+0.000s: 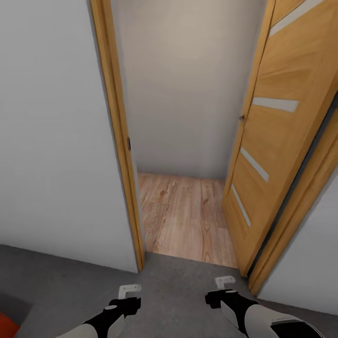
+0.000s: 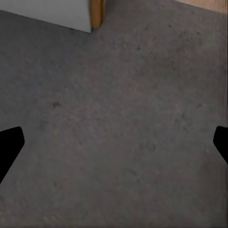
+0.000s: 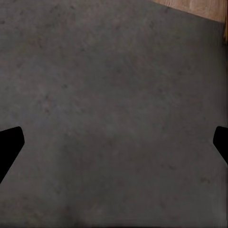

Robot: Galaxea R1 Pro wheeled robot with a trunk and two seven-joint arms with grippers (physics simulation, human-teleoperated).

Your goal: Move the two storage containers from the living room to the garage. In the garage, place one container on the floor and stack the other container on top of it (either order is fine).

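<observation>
Both grippers, left point(image 1: 130, 291) and right point(image 1: 225, 281), spread apart, empty, over grey floor point(image 1: 188, 281). Orange container point(image 1: 7, 325) corner at 8 o'clock. Open door point(image 1: 267, 155) at 2 o'clock could clip the right arm going through.

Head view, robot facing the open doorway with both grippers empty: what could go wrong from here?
1. The doorway is narrow: the right arm sits close to the open wooden door and could clip it or the door frame.
2. A red-orange object at the picture's lower-left corner lies near the base and might get bumped while turning.

Grey concrete floor point(image 1: 178, 286), open wooden door point(image 1: 277, 141), white walls point(image 1: 51, 131)
</observation>
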